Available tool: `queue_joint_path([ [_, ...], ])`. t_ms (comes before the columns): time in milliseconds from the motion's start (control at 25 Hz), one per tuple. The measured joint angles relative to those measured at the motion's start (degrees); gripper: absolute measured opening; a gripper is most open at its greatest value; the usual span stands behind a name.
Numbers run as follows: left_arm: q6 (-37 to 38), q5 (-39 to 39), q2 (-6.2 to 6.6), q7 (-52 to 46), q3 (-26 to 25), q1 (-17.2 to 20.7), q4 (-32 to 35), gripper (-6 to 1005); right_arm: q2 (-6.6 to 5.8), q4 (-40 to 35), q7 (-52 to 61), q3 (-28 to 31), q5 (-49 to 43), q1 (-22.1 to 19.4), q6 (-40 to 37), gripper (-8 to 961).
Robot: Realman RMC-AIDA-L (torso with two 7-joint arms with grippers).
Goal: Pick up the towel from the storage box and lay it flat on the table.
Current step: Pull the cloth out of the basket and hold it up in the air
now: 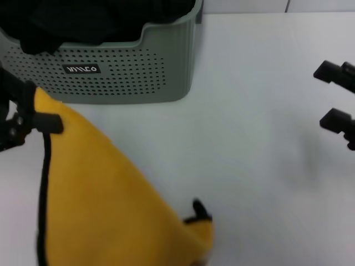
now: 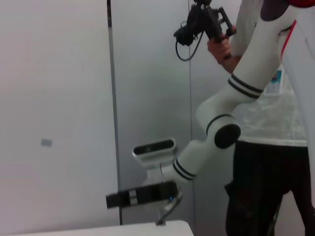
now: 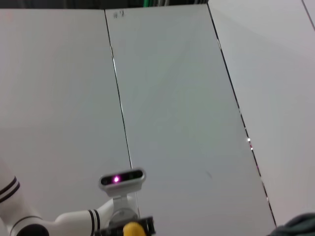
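1. Yellow cloth fills the near left of the head view: the towel [image 1: 116,188] hangs with its bright face showing, black edging down its left side, one free corner drooping toward the near edge of the table [image 1: 255,138]
2. Its upper corner is pinched in the left gripper [image 1: 30,113], whose fingers are closed on the cloth, so the towel is out of the storage box [image 1: 111,72] and held just in front of the box's labelled wall
3. From that pinch the cloth runs away to the right and toward the robot, a long slanting edge that I judge to be its main axis right now
4. Over at the far right, the right gripper [image 1: 337,95] sits above bare table, fingers spread apart and holding nothing, well apart from the towel
5. Spreading the cloth flat likely turns on the drooping free corner; it lies between the two arms, though nearer the left
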Motion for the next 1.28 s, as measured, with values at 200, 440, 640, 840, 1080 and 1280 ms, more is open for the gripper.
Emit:
queue_joint_path([
  [200, -0.22, -0.57, -2.08, 0.29, -3.64, 0.1, -1.65, 20, 1.06, -0.16, 0.01, -0.41, -2.84, 0.33, 3.08, 830],
  [440, -0.22, -4.89, -3.91, 2.26, -4.47, -0.36, -3.26, 21, 2.7, -0.68, -0.87, -0.33, -5.77, 0.4, 10.01, 830],
  [640, -0.21, -11.46, -5.85, 8.26, -2.85, 0.03, -3.99, 21, 3.74, -0.79, -3.46, 0.42, -5.63, 0.34, 11.5, 830],
  [840, -0.19, -12.63, -6.17, 9.83, -2.58, -1.73, -4.24, 21, 3.95, -0.82, -4.07, 0.87, -5.79, 1.36, 12.46, 830],
  [1080, -0.33, -15.43, -7.41, 11.65, -3.5, -4.44, -5.74, 21, 5.02, -0.54, -3.2, 0.25, -7.77, 2.85, 13.23, 830],
  [1280, -0.44, -19.31, -9.39, 12.4, -8.29, -5.2, -8.81, 21, 6.16, -0.48, -5.62, 0.45, -8.16, 1.7, 17.9, 829],
])
